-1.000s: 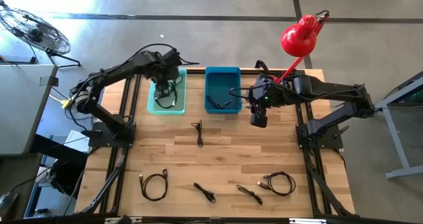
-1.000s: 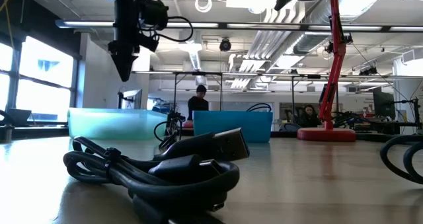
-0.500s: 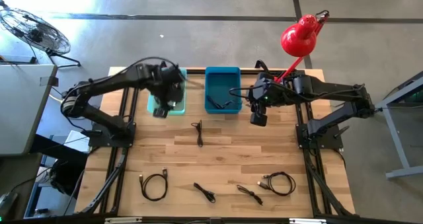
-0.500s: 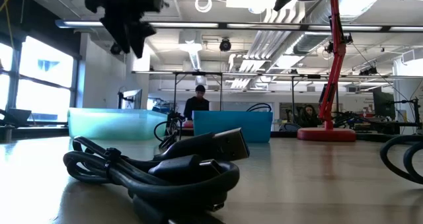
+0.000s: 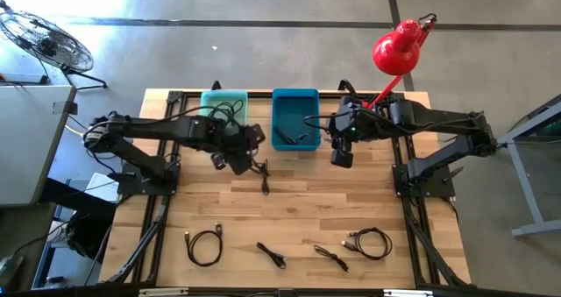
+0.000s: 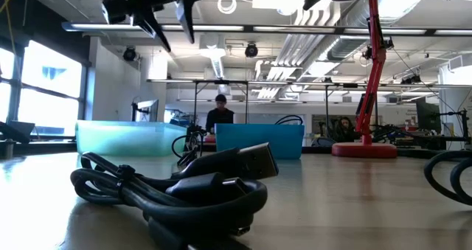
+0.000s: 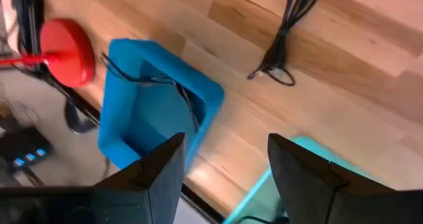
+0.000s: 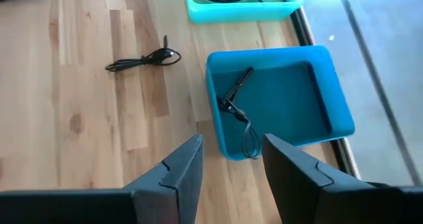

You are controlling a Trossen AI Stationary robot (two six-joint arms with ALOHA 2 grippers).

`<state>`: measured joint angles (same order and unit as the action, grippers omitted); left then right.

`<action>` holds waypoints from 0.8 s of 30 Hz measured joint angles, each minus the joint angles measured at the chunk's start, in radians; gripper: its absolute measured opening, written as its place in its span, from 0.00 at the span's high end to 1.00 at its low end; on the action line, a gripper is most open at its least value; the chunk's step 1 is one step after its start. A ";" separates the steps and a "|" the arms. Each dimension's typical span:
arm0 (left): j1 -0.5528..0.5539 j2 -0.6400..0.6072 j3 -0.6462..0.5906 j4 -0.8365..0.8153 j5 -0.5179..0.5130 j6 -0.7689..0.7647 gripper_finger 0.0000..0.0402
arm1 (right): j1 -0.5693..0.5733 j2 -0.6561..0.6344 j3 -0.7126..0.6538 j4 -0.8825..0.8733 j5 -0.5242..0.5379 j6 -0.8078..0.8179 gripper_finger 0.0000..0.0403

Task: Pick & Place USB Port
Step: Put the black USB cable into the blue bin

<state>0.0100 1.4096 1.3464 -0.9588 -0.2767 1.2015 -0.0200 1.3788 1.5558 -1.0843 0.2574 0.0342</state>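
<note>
Several black USB cables lie on the wooden table: one [image 5: 263, 176] in the middle, others near the front edge [image 5: 204, 244] [image 5: 272, 255] [image 5: 331, 258] [image 5: 368, 242]. A teal bin [image 5: 219, 104] and a blue bin [image 5: 295, 113] at the far side each hold cables. My left gripper [image 5: 245, 152] [image 6: 173, 25] [image 7: 225, 178] hovers open and tilted, above the table between the teal bin and the middle cable [image 7: 284, 32]. My right gripper [image 5: 342, 157] [image 8: 231, 178] waits open in the air beside the blue bin [image 8: 317, 98].
A red desk lamp [image 5: 396, 50] stands at the far right corner, its base [image 7: 66, 42] beside the blue bin. A coiled cable [image 6: 177, 183] fills the low view's foreground. Bare wood lies between the middle cable and the front row of cables.
My left gripper has come away from above the teal bin, moving toward the near edge and to the right, toward the middle cable, tipping from pointing down to a slant. The right arm has kept still.
</note>
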 joint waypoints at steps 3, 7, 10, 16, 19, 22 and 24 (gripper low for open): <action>0.020 0.032 0.002 0.066 0.038 0.062 0.48 | 0.000 0.000 0.000 0.001 -0.023 0.010 0.64; 0.047 0.090 0.002 0.051 0.131 0.073 0.48 | 0.001 0.000 0.000 -0.004 -0.031 0.018 0.64; 0.055 0.136 0.000 0.032 0.163 0.070 0.48 | 0.001 0.000 0.000 -0.014 -0.032 0.032 0.64; 0.055 0.215 0.000 0.015 0.204 0.096 0.48 | 0.001 0.000 0.000 -0.041 -0.033 0.037 0.64; 0.055 0.257 0.001 0.011 0.232 0.129 0.48 | 0.001 0.000 0.000 -0.044 -0.030 0.037 0.64; 0.055 0.302 0.002 0.011 0.280 0.178 0.48 | 0.001 0.000 0.000 -0.044 -0.030 0.034 0.64; 0.054 0.336 0.001 0.007 0.294 0.209 0.48 | 0.001 0.000 0.000 -0.044 -0.029 0.031 0.64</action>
<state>0.0644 1.7451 1.3476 -0.9518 0.0173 1.4103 -0.0189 1.3788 1.5558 -1.1282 0.2279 0.0650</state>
